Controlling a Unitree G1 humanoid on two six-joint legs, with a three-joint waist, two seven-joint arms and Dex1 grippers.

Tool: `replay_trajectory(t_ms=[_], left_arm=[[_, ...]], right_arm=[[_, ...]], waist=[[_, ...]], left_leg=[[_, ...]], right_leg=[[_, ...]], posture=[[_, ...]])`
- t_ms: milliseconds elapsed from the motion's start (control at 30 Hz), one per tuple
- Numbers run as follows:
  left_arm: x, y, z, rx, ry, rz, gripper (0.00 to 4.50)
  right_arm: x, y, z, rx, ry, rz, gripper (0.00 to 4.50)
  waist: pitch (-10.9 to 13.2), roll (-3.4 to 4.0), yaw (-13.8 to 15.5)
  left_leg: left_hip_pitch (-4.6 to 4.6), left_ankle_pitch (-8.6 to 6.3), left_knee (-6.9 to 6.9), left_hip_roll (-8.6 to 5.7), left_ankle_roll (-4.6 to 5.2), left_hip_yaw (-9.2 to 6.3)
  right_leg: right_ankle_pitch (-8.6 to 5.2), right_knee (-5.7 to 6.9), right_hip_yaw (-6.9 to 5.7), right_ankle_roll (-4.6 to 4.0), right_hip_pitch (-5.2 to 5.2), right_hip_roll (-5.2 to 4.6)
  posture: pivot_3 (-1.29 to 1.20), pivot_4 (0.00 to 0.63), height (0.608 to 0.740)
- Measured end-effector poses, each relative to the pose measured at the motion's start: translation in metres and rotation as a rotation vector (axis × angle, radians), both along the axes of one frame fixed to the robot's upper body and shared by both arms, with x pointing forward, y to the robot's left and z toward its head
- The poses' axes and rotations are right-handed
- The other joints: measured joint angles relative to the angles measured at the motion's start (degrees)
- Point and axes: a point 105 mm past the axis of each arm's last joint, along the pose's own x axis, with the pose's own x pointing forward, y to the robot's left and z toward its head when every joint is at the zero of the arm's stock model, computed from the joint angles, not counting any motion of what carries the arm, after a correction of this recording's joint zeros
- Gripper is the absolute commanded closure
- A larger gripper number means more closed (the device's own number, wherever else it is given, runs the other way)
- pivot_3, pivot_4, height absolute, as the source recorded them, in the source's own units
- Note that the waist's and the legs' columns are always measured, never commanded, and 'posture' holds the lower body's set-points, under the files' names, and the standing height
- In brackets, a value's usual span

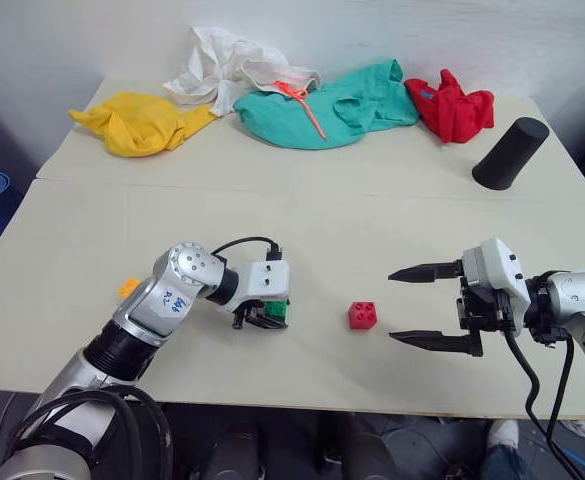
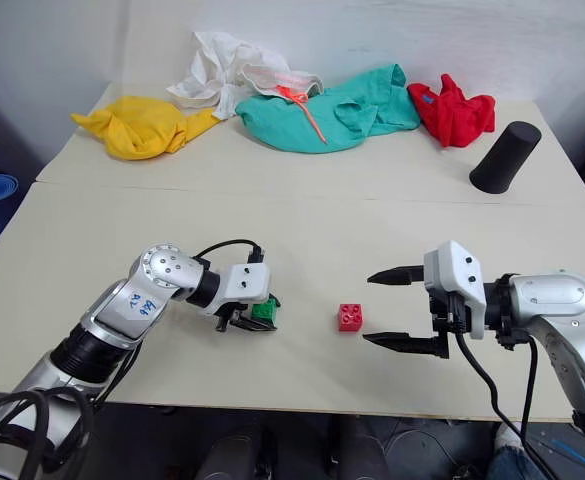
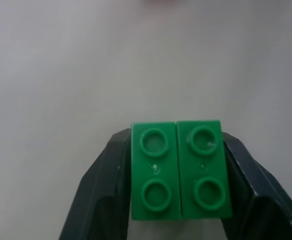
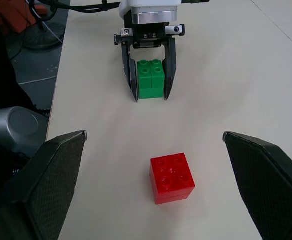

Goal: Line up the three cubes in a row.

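The green cube (image 4: pixel 150 80) stands on the table (image 1: pixel 302 210), left of centre. My left gripper (image 4: pixel 149 98) straddles it with a black finger close along each side, slightly open. The red cube (image 1: pixel 363 315) stands by itself on the table between my two grippers. My right gripper (image 1: pixel 392 305) hangs wide open just right of the red cube, pointing at it, with nothing between its fingers (image 4: pixel 51 180). A corner of the orange-yellow cube (image 1: pixel 128 287) peeks out behind my left forearm, near the table's left side.
Along the far edge lie a yellow cloth (image 1: pixel 142 122), a white cloth (image 1: pixel 227 62), a teal cloth (image 1: pixel 332 105) and a red cloth (image 1: pixel 454 105). A black cylinder (image 1: pixel 510 153) stands at the far right. The table's front edge runs just below both grippers.
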Motion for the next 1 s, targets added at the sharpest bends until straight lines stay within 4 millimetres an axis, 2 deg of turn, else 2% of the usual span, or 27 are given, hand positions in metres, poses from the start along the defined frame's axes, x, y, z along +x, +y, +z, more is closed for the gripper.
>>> replay_trajectory(t_ms=[33, 100, 133, 200, 300, 367, 533, 600, 700, 833, 933, 1000], left_arm=[[-0.001, 0.000, 0.000, -0.005, 0.011, 0.007, 0.93], [-0.004, 0.000, -0.001, -0.015, 0.027, 0.009, 0.45], [-0.008, 0.001, -0.001, -0.034, 0.055, 0.028, 0.06], [-0.011, 0.008, 0.001, -0.059, 0.090, 0.070, 0.02], [-0.012, 0.033, 0.009, -0.101, 0.122, 0.196, 0.02], [-0.016, 0.054, 0.022, -0.151, 0.124, 0.286, 0.02], [-0.038, 0.120, 0.070, -0.364, 0.056, 0.552, 0.02], [-0.049, 0.146, 0.079, -0.394, 0.014, 0.666, 0.02], [-0.070, 0.188, 0.068, -0.367, 0.000, 0.847, 0.02], [-0.102, 0.226, 0.045, -0.349, 0.005, 1.005, 0.02], [-0.125, 0.245, 0.025, -0.350, 0.019, 1.093, 0.02], [-0.131, 0.252, 0.019, -0.361, 0.006, 1.128, 0.02]], right_arm=[[0.000, 0.001, 0.000, 0.002, 0.001, 0.001, 0.00], [0.000, 0.001, -0.001, 0.002, 0.002, 0.002, 0.00], [0.001, 0.003, 0.000, 0.001, 0.001, 0.011, 0.00], [0.004, 0.003, 0.001, 0.002, 0.002, 0.020, 0.00], [0.010, 0.003, 0.001, 0.006, 0.009, 0.030, 0.00], [0.015, 0.005, 0.004, 0.019, 0.004, 0.043, 0.00], [0.026, 0.016, 0.009, 0.061, 0.011, 0.105, 0.00], [0.028, 0.020, 0.008, 0.066, 0.020, 0.131, 0.00], [0.032, 0.026, 0.005, 0.063, 0.029, 0.168, 0.00], [0.036, 0.029, 0.007, 0.063, 0.026, 0.197, 0.00], [0.039, 0.028, 0.009, 0.064, 0.018, 0.201, 0.00], [0.040, 0.027, 0.007, 0.067, 0.027, 0.201, 0.00]], waist=[[0.0, 0.00, 0.0], [0.0, 0.00, 0.0], [0.0, 0.00, -0.1], [0.0, 0.00, -0.1], [0.0, 0.00, -0.6], [0.0, 0.00, -1.2], [0.0, 0.00, -1.7], [0.0, 0.00, -1.6], [0.0, 0.01, -1.7], [0.0, 0.01, -1.6], [0.0, 0.01, -1.6], [0.0, 0.00, -1.4]], left_leg=[[0.01, 0.00, 0.00, 0.00, 0.00, -0.01], [0.01, 0.00, 0.00, 0.01, 0.00, -0.02], [0.01, 0.00, 0.02, 0.02, 0.00, -0.03], [-0.01, 0.00, 0.02, 0.05, 0.00, -0.06], [0.01, 0.00, 0.02, 0.13, -0.03, -0.06], [-0.01, 0.00, 0.01, 0.17, -0.05, -0.08], [-0.03, -0.02, 0.01, 0.19, -0.09, -0.12], [-0.02, -0.02, 0.01, 0.17, -0.09, -0.14], [-0.01, -0.04, 0.01, 0.16, -0.10, -0.14], [-0.01, -0.08, 0.01, 0.12, -0.10, -0.16], [0.01, -0.12, -0.02, 0.13, -0.12, -0.18], [0.01, -0.12, -0.03, 0.12, -0.11, -0.21]], right_leg=[[0.00, 0.00, 0.00, 0.00, 0.01, 0.00], [0.00, 0.00, -0.01, 0.00, 0.02, -0.02], [0.00, -0.01, -0.01, 0.00, 0.04, -0.07], [0.00, -0.01, -0.02, 0.00, 0.04, -0.08], [0.00, -0.01, 0.00, -0.01, 0.02, -0.08], [-0.01, 0.00, 0.00, -0.03, 0.00, -0.10], [-0.02, -0.04, -0.03, -0.04, 0.01, -0.13], [-0.02, -0.05, -0.04, -0.04, 0.02, -0.16], [-0.03, -0.08, -0.05, -0.05, 0.03, -0.20], [-0.04, -0.34, -0.08, -0.08, 0.02, -0.31], [-0.06, -0.36, -0.11, -0.11, 0.03, -0.36], [-0.06, -0.36, -0.14, -0.11, 0.03, -0.42]], posture=[[0.00, 0.150, 0.740], [0.00, 0.150, 0.740], [0.00, 0.150, 0.740], [0.00, 0.150, 0.740], [0.00, 0.150, 0.740], [0.00, 0.150, 0.740], [0.00, 0.150, 0.740], [0.00, 0.150, 0.740], [0.00, 0.150, 0.740], [0.00, 0.150, 0.740], [0.00, 0.150, 0.740], [0.00, 0.150, 0.740]])
